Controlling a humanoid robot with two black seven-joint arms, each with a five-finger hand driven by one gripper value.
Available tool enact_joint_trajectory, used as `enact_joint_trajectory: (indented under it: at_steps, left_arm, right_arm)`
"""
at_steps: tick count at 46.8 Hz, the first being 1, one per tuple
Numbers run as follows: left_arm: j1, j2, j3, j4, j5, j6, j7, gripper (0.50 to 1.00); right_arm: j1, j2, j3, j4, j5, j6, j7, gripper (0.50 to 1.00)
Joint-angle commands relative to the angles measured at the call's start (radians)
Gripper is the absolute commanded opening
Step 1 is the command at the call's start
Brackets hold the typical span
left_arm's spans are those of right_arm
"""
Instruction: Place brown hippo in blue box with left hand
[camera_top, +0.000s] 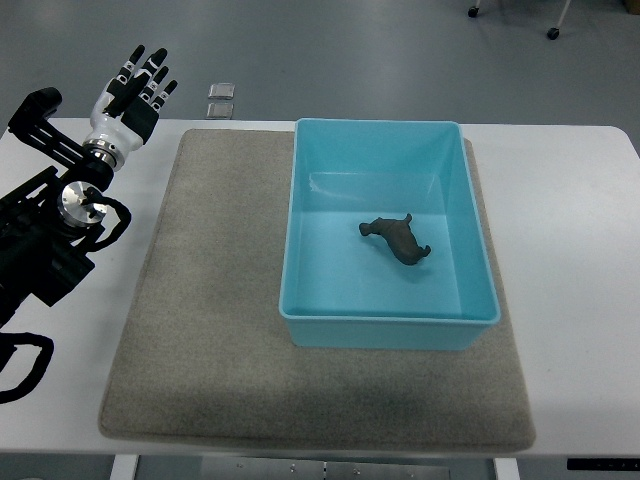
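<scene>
Left hand up at the table's far left corner, fingers straight and loose, grasping nothing. Well apart from the hippo, already lying on its side on the box floor, right of middle. Looks like a small, light, stiff toy, probably smooth and a bit slippery. Best pinched across the thick body, not by the thin legs. Placing looks done.

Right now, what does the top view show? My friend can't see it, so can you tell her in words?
A small brown hippo lies inside a blue box that sits on a grey mat on a white table. The robot's left hand is up at the far left corner, fingers open and holding nothing, well away from the box.
</scene>
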Motion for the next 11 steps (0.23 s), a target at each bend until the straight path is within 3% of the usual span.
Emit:
enact_joint_trajectory:
  at_steps: [1,11]
  left_arm:
    - [0.0,-0.005,0.001,0.0,0.0,0.0,0.0,0.996]
    - [0.003,-0.005,0.001,0.0,0.0,0.0,-0.002,0.996]
  right_arm:
    - [0.0,0.0,0.002,0.001,0.003,0.002,0.0,0.936]
    - [0.0,0.0,-0.002,0.013,-0.005,0.014,-0.003,0.936]
